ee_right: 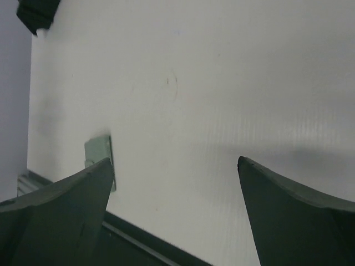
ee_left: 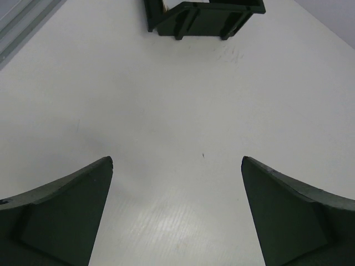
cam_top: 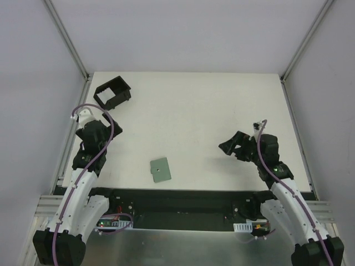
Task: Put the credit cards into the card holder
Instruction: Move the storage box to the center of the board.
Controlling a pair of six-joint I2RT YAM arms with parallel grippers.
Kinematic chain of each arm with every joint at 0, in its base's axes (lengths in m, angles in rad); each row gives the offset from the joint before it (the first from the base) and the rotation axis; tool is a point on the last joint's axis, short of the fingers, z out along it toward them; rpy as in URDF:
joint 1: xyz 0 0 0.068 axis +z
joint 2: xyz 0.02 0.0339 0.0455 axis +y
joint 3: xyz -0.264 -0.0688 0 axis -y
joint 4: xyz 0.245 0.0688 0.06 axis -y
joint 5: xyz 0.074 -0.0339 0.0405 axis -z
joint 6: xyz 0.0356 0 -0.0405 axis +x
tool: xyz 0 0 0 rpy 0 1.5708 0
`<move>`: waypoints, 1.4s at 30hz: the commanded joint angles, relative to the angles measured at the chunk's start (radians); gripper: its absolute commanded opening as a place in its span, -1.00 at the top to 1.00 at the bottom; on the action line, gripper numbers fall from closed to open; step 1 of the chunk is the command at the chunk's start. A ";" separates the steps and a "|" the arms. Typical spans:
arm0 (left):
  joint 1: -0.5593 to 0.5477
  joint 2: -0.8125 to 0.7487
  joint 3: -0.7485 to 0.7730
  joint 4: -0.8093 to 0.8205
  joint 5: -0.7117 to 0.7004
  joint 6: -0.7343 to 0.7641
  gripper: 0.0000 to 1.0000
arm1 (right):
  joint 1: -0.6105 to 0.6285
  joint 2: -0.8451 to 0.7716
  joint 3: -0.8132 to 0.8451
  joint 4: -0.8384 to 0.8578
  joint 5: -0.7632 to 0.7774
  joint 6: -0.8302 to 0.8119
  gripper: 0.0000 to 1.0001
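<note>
The card holder point(cam_top: 112, 92), a black open-topped box, stands at the table's far left. It also shows at the top of the left wrist view point(ee_left: 205, 16), and one corner shows in the right wrist view point(ee_right: 36, 14). My left gripper point(cam_top: 104, 123) is just in front of the holder, open and empty over bare table point(ee_left: 176, 160). My right gripper point(cam_top: 230, 145) is open and empty at mid right point(ee_right: 176, 160). No credit card shows lying on the table. The holder's inside is in view from above.
A grey-green flat case with a snap dot point(cam_top: 160, 169) lies near the front edge at centre-left, and is partly seen behind my right gripper's left finger point(ee_right: 99, 152). Metal frame rails point(cam_top: 72, 44) and grey walls border the white table.
</note>
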 commanded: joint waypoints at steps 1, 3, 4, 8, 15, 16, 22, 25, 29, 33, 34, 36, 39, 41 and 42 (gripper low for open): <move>-0.006 -0.017 0.036 -0.074 0.005 -0.031 -0.98 | 0.144 0.095 0.103 -0.061 -0.015 -0.057 -0.93; -0.006 -0.022 0.050 -0.072 0.094 -0.022 -0.98 | 0.223 0.133 0.140 -0.095 0.057 -0.073 -0.93; -0.006 -0.020 0.050 -0.074 0.126 -0.030 -0.98 | 0.254 0.158 0.148 -0.093 0.074 -0.076 -0.93; -0.006 -0.029 0.079 -0.149 0.155 -0.078 -0.98 | 0.384 0.250 0.189 -0.059 0.117 -0.065 -0.93; -0.004 -0.019 0.104 -0.209 0.190 -0.062 -0.98 | 0.536 0.431 0.286 -0.105 0.189 -0.074 -0.93; -0.004 0.000 0.119 -0.209 0.201 -0.036 -0.98 | 0.544 0.448 0.293 -0.110 0.188 -0.074 -0.93; -0.004 0.208 0.329 -0.204 0.217 0.071 -0.98 | 0.578 0.497 0.317 -0.108 0.203 -0.051 -0.93; -0.004 0.354 0.465 -0.206 0.240 0.139 -0.98 | 0.576 0.502 0.340 -0.147 0.229 -0.050 -0.93; 0.007 0.523 0.625 -0.204 0.209 0.197 -0.98 | 0.576 0.471 0.352 -0.181 0.267 -0.076 -0.93; 0.055 0.688 0.794 -0.186 0.262 0.248 -0.98 | 0.577 0.428 0.344 -0.213 0.341 -0.102 -0.93; 0.083 0.725 0.821 -0.171 0.320 0.250 -0.98 | 0.576 0.416 0.344 -0.225 0.358 -0.108 -0.93; 0.135 0.802 0.887 -0.154 0.428 0.247 -0.98 | 0.578 0.393 0.343 -0.246 0.390 -0.116 -0.93; 0.169 0.930 0.986 -0.141 0.489 0.303 -0.98 | 0.576 0.351 0.335 -0.282 0.428 -0.119 -0.93; 0.174 1.004 1.042 -0.134 0.500 0.364 -0.98 | 0.576 0.321 0.320 -0.294 0.451 -0.122 -0.93; 0.174 1.049 1.078 -0.134 0.499 0.393 -0.98 | 0.576 0.302 0.311 -0.297 0.459 -0.122 -0.93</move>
